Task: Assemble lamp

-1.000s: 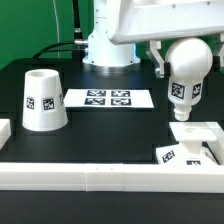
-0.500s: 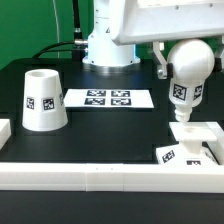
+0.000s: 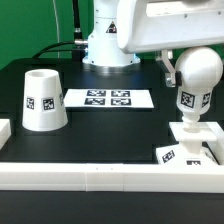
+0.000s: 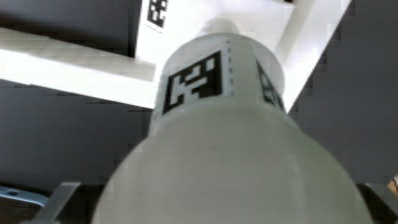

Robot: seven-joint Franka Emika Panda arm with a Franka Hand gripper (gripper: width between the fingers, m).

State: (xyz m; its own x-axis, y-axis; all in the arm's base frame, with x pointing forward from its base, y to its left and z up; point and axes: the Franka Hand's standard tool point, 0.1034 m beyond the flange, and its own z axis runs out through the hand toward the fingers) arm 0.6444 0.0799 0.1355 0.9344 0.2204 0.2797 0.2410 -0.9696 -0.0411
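My gripper (image 3: 197, 62) is shut on the round-topped white bulb (image 3: 198, 85) and holds it upright, narrow stem down. One dark finger (image 3: 169, 68) shows beside the bulb. The stem's tip meets the top of the low square base (image 3: 196, 137) at the exterior view's right. In the wrist view the bulb (image 4: 222, 140) fills the picture, and its tagged stem points at the base (image 4: 98, 70). A finger (image 4: 59, 198) shows at each side. The tapered shade (image 3: 43, 100) stands mouth-up at the exterior view's left, far from the gripper.
The marker board (image 3: 108, 99) lies flat mid-table behind the parts. A white rail (image 3: 100, 172) runs along the table's front edge. The robot's glossy white body (image 3: 108, 40) stands at the back.
The gripper has moved the bulb slightly farther to the exterior view's right and slightly down. The stem's tip now reaches the base's top.
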